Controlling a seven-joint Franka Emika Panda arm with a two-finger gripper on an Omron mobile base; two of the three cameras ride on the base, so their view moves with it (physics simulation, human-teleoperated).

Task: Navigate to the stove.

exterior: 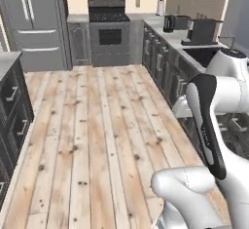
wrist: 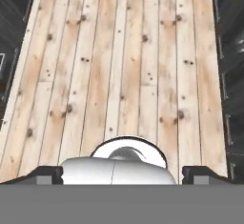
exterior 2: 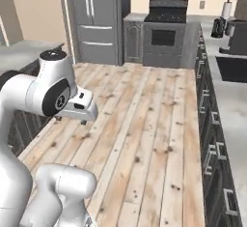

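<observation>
The stove point(exterior: 109, 33) stands against the far wall, a dark grey range with a black cooktop, a raised back panel and a windowed oven door. In the right base view the stove point(exterior 2: 165, 34) sits across a long stretch of plank floor. My arm is folded over the base, and its hand point(exterior 2: 80, 106) points down at the floor. In the hand view the gripper point(wrist: 123, 174) is open, its two dark fingertips point(wrist: 47, 174) spread wide, nothing between them, with bare wooden floor below.
A tall grey fridge point(exterior: 34, 23) stands left of the stove. A dark cabinet run with a counter point(exterior: 171, 38), sink point(exterior: 204, 55), toaster point(exterior: 176, 23) and paper towel roll point(exterior: 160, 6) lines the right side. Another dark cabinet block point(exterior: 12, 101) stands on the left. The wooden floor point(exterior: 97, 125) lies between.
</observation>
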